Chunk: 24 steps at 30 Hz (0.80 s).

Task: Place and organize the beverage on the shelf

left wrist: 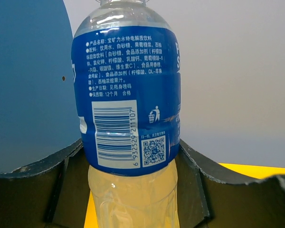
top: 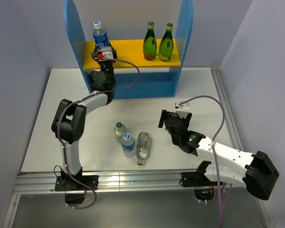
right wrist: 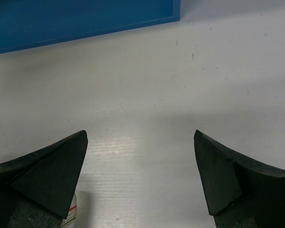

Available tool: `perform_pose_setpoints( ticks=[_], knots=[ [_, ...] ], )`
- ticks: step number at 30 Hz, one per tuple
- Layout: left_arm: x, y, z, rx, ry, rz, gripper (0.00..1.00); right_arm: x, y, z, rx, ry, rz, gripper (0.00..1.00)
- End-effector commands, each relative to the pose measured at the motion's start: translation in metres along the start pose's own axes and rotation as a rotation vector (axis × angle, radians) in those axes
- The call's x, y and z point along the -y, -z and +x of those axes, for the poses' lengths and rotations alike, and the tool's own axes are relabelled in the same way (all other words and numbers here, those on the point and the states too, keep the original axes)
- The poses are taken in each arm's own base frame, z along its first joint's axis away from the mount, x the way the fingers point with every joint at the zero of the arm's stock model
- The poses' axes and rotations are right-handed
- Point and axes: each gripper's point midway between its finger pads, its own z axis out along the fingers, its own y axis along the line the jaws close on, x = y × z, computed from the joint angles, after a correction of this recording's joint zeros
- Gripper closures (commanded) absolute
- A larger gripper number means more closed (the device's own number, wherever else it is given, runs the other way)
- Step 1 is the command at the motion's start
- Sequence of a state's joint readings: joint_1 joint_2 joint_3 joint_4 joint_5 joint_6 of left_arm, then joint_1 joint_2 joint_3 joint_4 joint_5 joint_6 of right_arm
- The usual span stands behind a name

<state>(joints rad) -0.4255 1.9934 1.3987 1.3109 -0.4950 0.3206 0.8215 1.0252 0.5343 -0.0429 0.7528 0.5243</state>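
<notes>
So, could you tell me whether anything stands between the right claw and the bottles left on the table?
Nothing visible does: only bare table lies between the open right claw and the lying clear bottle, the nearest one.

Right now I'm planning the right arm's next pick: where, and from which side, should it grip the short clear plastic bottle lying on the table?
Probably mid-body, from above, open right pincer spanning its width: the short clear plastic bottle lies on its side, and a standing blue-labelled bottle is close on its left flank.
</notes>
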Motion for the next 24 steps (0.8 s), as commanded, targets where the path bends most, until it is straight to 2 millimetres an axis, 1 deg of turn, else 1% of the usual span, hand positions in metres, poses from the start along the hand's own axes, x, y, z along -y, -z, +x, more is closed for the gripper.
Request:
perform_pose_setpoints(
  ticks=[1,2,4,5,7,8,10,15,16,17,18,19,20,22,23,24],
  knots=[
    [-0.022,-0.001,-0.044,0.163,0.146,-0.054,0.82,-0.008,0.000,-0.019,0.046,-0.068,-0.018,0.00],
    [-0.020,0.000,-0.044,0.153,0.144,-0.037,0.74,-0.011,0.000,-0.025,0.065,-0.089,-0.028,0.00],
    [-0.016,0.002,-0.036,0.122,0.137,-0.012,0.63,-0.011,0.001,-0.025,0.064,-0.090,-0.032,0.00],
    [-0.015,0.003,-0.032,0.108,0.129,-0.003,0.53,-0.011,0.000,-0.024,0.064,-0.089,-0.030,0.00],
    [-0.016,0.007,-0.028,0.093,0.135,-0.007,0.41,-0.010,0.000,-0.024,0.064,-0.089,-0.028,0.00],
    [-0.016,0.009,-0.025,0.084,0.134,-0.004,0.31,-0.011,0.001,-0.026,0.066,-0.094,-0.033,0.00],
    [-0.015,0.010,-0.022,0.069,0.133,0.003,0.22,-0.011,0.001,-0.025,0.066,-0.093,-0.031,0.00],
    [-0.014,0.014,-0.012,0.034,0.118,0.010,0.15,-0.011,0.001,-0.026,0.066,-0.095,-0.035,0.00],
    [-0.014,0.014,-0.010,0.029,0.119,0.009,0.11,-0.011,0.001,-0.026,0.066,-0.095,-0.035,0.00],
    [-0.014,0.014,-0.013,0.029,0.124,0.010,0.10,-0.011,0.001,-0.025,0.065,-0.093,-0.034,0.00],
    [-0.014,0.016,-0.010,0.018,0.120,0.013,0.08,-0.011,0.001,-0.026,0.067,-0.097,-0.035,0.00],
    [-0.015,0.017,-0.011,0.015,0.122,0.013,0.02,-0.011,0.001,-0.026,0.067,-0.097,-0.035,0.00],
    [-0.016,0.017,-0.016,0.014,0.128,0.013,0.01,-0.011,0.002,-0.026,0.067,-0.097,-0.035,0.00],
    [-0.017,0.021,-0.013,-0.018,0.125,0.020,0.01,-0.010,0.002,-0.027,0.068,-0.098,-0.036,0.00],
    [-0.019,0.021,-0.022,-0.016,0.130,0.020,0.01,-0.010,0.002,-0.027,0.069,-0.099,-0.037,0.00],
    [-0.019,0.024,-0.021,-0.031,0.131,0.027,0.01,-0.010,0.002,-0.027,0.070,-0.101,-0.037,0.00]
  ],
)
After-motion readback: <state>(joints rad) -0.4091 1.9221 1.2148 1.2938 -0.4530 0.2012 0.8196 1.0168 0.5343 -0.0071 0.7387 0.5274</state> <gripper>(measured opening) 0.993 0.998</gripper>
